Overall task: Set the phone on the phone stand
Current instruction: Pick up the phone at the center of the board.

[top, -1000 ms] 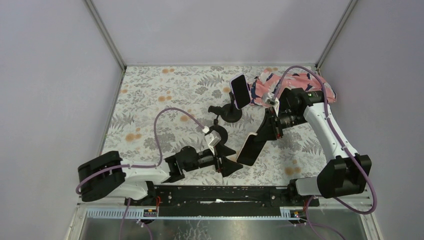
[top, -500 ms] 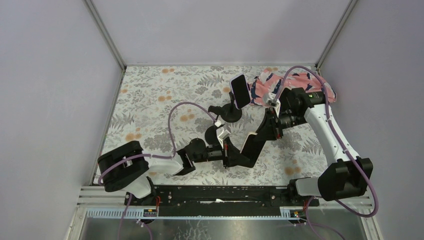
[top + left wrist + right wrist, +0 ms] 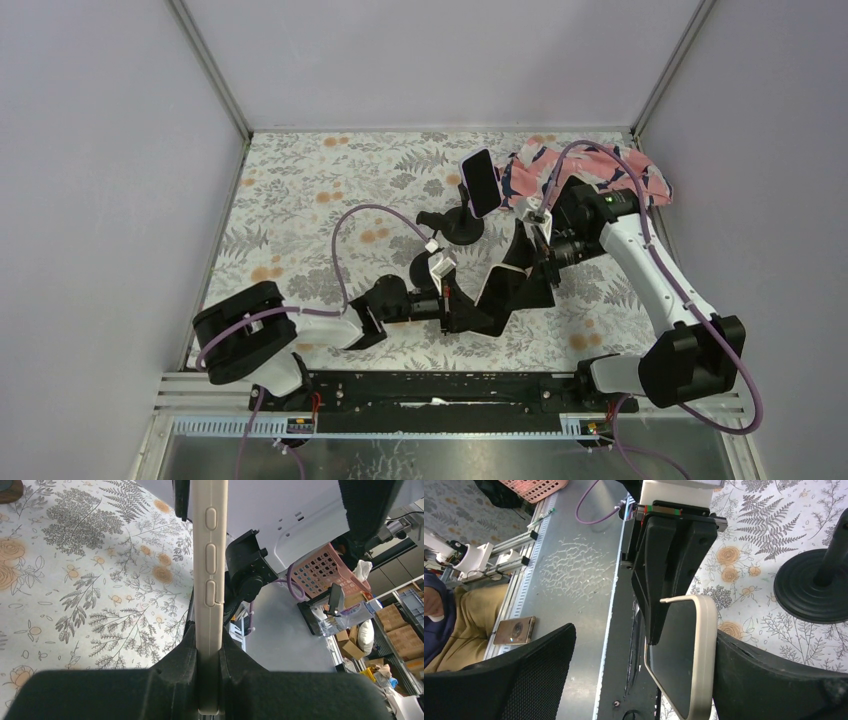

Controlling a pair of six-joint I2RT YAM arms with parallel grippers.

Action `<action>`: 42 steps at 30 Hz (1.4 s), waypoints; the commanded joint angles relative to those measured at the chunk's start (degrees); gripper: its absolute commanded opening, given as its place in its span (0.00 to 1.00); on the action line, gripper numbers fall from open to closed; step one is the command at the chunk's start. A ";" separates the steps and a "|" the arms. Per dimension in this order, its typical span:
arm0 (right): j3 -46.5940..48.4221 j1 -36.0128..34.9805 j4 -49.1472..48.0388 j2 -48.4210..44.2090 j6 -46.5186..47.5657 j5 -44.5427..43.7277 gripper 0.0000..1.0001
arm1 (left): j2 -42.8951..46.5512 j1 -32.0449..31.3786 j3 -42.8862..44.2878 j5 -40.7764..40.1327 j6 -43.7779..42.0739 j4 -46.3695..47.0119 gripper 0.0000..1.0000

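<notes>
The phone (image 3: 498, 291), dark-screened in a beige case, hangs tilted above the floral table, between both arms. My left gripper (image 3: 457, 311) is shut on its lower end. In the left wrist view the phone (image 3: 212, 575) stands edge-on, pinched at my left gripper (image 3: 209, 672). My right gripper (image 3: 532, 262) is open around the upper end. In the right wrist view the phone (image 3: 684, 655) leans against one finger (image 3: 774, 680), far from the other, inside my right gripper (image 3: 639, 680). The phone stand (image 3: 466, 227) has a round black base (image 3: 814, 592) and a pink-rimmed pad (image 3: 480, 183), just behind the phone.
A pink patterned cloth (image 3: 600, 168) lies bunched at the back right corner. A black rail (image 3: 450, 386) runs along the near edge. Grey walls close in the table (image 3: 300, 190) on three sides.
My left arm swung right and its gripper shut on the phone's lower end. My right gripper then opened, releasing the upper end.
</notes>
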State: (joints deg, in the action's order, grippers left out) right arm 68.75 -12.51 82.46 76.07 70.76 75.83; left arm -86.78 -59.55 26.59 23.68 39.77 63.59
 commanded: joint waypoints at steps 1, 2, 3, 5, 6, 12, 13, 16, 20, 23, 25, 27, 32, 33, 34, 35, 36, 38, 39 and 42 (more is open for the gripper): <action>-1.75 -0.75 -1.03 -1.44 -2.05 2.30 1.00 | 2.89 0.64 -0.95 -1.74 -0.34 4.44 0.00; -2.26 -0.76 -2.32 -1.61 -3.55 2.31 1.00 | 3.12 0.66 -1.07 -1.79 -0.43 4.43 0.00; -2.71 -0.90 -3.45 -1.63 -4.82 2.26 1.00 | 3.24 0.66 -1.22 -1.83 -0.48 4.48 0.00; -3.30 -1.43 -4.94 -1.49 -6.57 2.05 1.00 | 3.44 0.72 -1.31 -1.97 -0.69 4.52 0.00; -3.54 -1.74 -6.05 -1.34 -8.25 1.97 1.00 | 3.45 0.67 -1.29 -2.02 -0.74 4.52 0.00; -3.94 -3.72 -9.68 -0.52 -13.60 1.20 0.70 | 3.45 0.75 -1.19 -2.25 -1.22 4.52 0.00; -3.78 -3.81 -9.62 -0.41 -13.69 1.38 0.64 | 3.42 0.75 -1.19 -2.36 -1.26 4.48 0.00; -3.17 -3.83 -9.42 -0.06 -13.89 1.69 0.50 | 3.38 0.75 -1.30 -2.40 -1.42 4.36 0.00; -2.86 -3.82 -9.28 0.28 -13.82 1.77 0.36 | 3.57 0.81 -1.67 -2.73 -1.53 4.35 0.00; -2.39 -3.81 -8.45 0.39 -12.88 1.82 0.23 | 3.57 0.99 -1.78 -2.76 -1.49 4.35 0.00; -1.91 -3.83 -7.07 0.47 -11.19 1.91 0.14 | 3.55 1.16 -1.80 -2.76 -1.46 4.20 0.00; -1.47 -3.81 -5.87 0.48 -9.56 2.03 0.06 | 3.61 1.35 -1.80 -3.00 -1.30 3.90 0.00; -0.80 -3.83 -5.42 0.03 -8.80 1.49 0.00 | 5.41 1.84 -1.92 -3.96 -0.28 1.10 0.40; -0.46 -3.82 -5.27 -0.18 -8.83 1.17 0.00 | 6.51 1.82 -2.28 -3.85 -0.84 -0.07 0.48; -0.25 -3.83 -5.29 -0.33 -8.80 0.75 0.00 | 7.94 1.89 -2.85 -3.82 -1.65 -1.47 0.57; -0.08 -3.83 -5.36 -0.47 -8.89 0.27 0.00 | 9.93 1.86 -3.36 -3.81 -2.79 -3.19 0.64; 0.09 -3.78 -5.42 -0.58 -8.91 -0.24 0.00 | 12.16 1.89 -4.03 -3.75 -4.31 -5.11 0.69; 0.18 -3.75 -5.88 -0.89 -9.01 -1.43 0.00 | 17.57 1.89 -5.71 -3.99 -7.95 -9.12 0.73; 0.16 -3.68 -6.09 -0.99 -8.99 -2.08 0.00 | 20.47 1.89 -6.74 -4.43 -10.18 -11.40 0.74; 0.16 -3.26 -6.61 -1.19 -8.87 -3.52 0.00 | 30.39 1.89 -10.79 -8.46 -17.05 -18.09 0.75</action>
State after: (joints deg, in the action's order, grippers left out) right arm 66.37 -15.77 74.46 76.88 61.17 72.03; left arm -65.21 -57.95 20.01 20.01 32.80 54.04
